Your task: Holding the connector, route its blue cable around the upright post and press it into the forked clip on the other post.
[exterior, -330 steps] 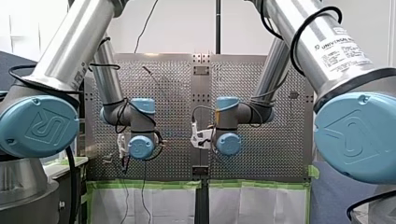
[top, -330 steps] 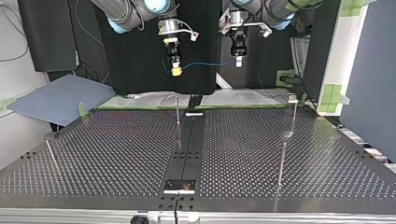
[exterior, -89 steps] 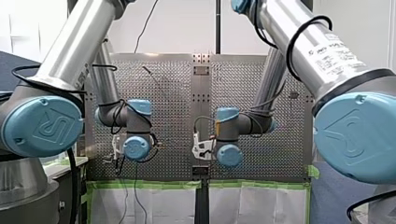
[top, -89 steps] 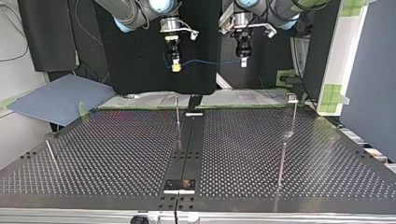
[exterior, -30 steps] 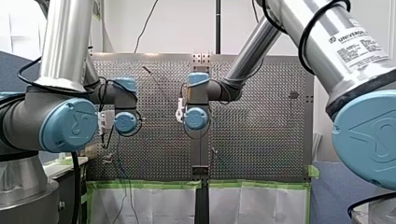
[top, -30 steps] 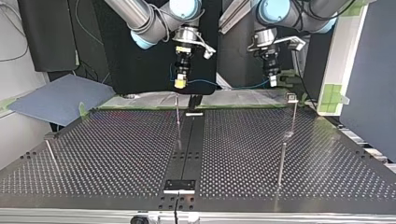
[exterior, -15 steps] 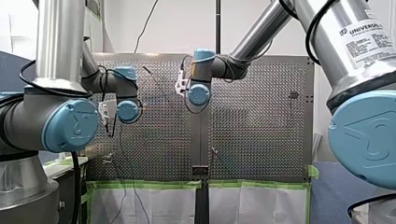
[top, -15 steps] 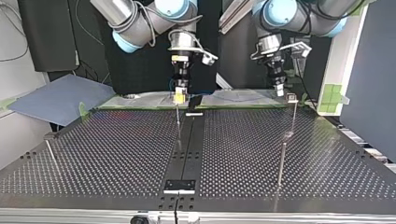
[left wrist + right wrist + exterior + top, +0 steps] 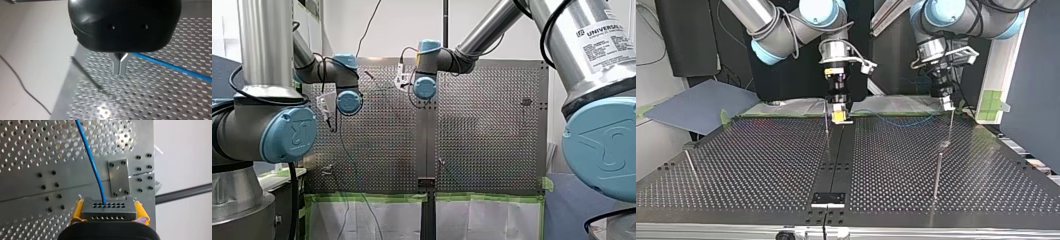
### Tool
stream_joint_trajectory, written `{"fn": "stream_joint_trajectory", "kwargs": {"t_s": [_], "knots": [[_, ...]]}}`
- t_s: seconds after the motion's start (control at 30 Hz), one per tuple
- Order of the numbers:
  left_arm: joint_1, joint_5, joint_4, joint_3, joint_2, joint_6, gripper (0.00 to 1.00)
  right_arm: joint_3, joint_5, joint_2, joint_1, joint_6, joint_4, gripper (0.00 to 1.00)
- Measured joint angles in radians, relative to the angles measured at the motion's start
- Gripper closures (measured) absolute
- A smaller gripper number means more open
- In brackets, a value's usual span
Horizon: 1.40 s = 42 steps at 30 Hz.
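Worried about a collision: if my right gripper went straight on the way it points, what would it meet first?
Probably the upright panel's centre strip, close beside the small bolted plate. The right gripper points forward at it, and the connector it holds would touch first; depth is unclear.

I see the grey connector (image 9: 108, 211) held well away from the middle post (image 9: 826, 122), its blue cable (image 9: 93, 170) sagging across to the other post (image 9: 950, 127).
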Motion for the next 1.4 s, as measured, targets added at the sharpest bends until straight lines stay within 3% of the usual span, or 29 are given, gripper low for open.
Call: {"fn": "stream_joint_trajectory", "kwargs": {"t_s": [0.27,0.43,0.77,1.07,1.4], "knots": [[0.006,-0.001,-0.073,0.069,0.032,-0.052,0.98,-0.065,-0.064,0.0,-0.009,-0.011,0.071,1.0],[0.013,-0.002,-0.115,0.11,0.049,-0.079,0.98,-0.105,-0.074,0.0,-0.015,-0.033,0.11,1.0],[0.029,-0.006,-0.21,0.205,0.094,-0.082,0.98,-0.183,-0.089,0.0,-0.033,-0.039,0.196,1.0],[0.044,0.002,-0.295,0.295,0.117,-0.084,0.98,-0.235,-0.133,0.0,-0.046,-0.047,0.215,1.0],[0.061,0.067,-0.358,0.373,0.057,-0.087,0.98,-0.269,-0.186,0.001,-0.086,-0.042,0.221,1.0]]}}
